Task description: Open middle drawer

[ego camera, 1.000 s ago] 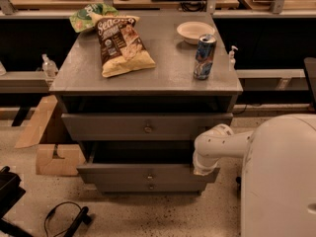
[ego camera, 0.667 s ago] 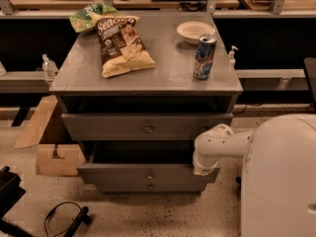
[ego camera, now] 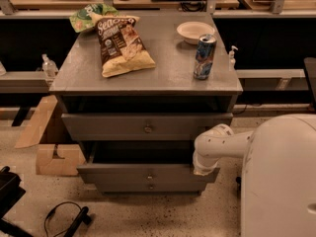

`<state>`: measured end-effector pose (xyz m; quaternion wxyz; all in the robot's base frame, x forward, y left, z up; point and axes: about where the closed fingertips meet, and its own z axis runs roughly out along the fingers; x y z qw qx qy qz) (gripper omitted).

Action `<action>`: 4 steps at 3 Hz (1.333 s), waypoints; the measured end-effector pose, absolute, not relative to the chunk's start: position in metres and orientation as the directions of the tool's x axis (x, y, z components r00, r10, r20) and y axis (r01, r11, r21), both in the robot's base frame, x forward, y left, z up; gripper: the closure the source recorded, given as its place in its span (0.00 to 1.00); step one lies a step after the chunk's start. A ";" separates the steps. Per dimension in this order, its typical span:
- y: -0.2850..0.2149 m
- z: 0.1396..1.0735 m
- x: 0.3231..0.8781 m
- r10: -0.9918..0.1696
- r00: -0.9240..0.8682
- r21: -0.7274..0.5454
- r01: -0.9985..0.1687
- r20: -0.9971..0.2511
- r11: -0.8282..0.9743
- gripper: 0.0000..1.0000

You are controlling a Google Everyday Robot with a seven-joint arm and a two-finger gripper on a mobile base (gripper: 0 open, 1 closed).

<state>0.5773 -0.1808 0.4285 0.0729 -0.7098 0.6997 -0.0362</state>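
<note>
A flat-topped grey desk (ego camera: 168, 70) with a dull, matte surface carries four things. Toward its back left corner lies a crinkled brown chip bag (ego camera: 121, 43), its yellowish lower end pointing to the front edge. A glossy green bag (ego camera: 88, 18) is partly tucked under it at the back left corner. Near the back right corner sits a shallow round white bowl (ego camera: 194, 31). In front of the bowl, close to the right edge, a blue printed metal can (ego camera: 204, 57) stands upright.

Below the front edge, the top drawer (ego camera: 108, 126) has a plain grey front with a small round knob, and a dark gap shows above it. The middle drawer (ego camera: 118, 173) stands out from the desk, further forward than the top one, with its dark cavity open to view. Its flat grey front bears a small round knob (ego camera: 149, 177).

The robot's smooth, rounded white arm (ego camera: 222, 143) bends down under the desk's front right corner. The hand (ego camera: 201, 170) sits at the right end of the middle drawer's front. Whether it is open or closed, or grips anything, cannot be told.

An open brown cardboard (ego camera: 49, 154) box stands on the speckled floor (ego camera: 148, 216) by the desk's left side.
</note>
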 end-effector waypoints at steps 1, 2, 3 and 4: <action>-0.181 0.429 0.577 -0.999 0.018 -0.154 -0.988 -0.051 -0.010 1.00; -0.181 0.428 0.577 -0.999 0.018 -0.154 -0.988 -0.051 -0.010 0.73; -0.181 0.428 0.577 -0.999 0.018 -0.154 -0.988 -0.051 -0.010 0.50; -0.181 0.428 0.577 -0.999 0.018 -0.154 -0.988 -0.051 -0.010 0.27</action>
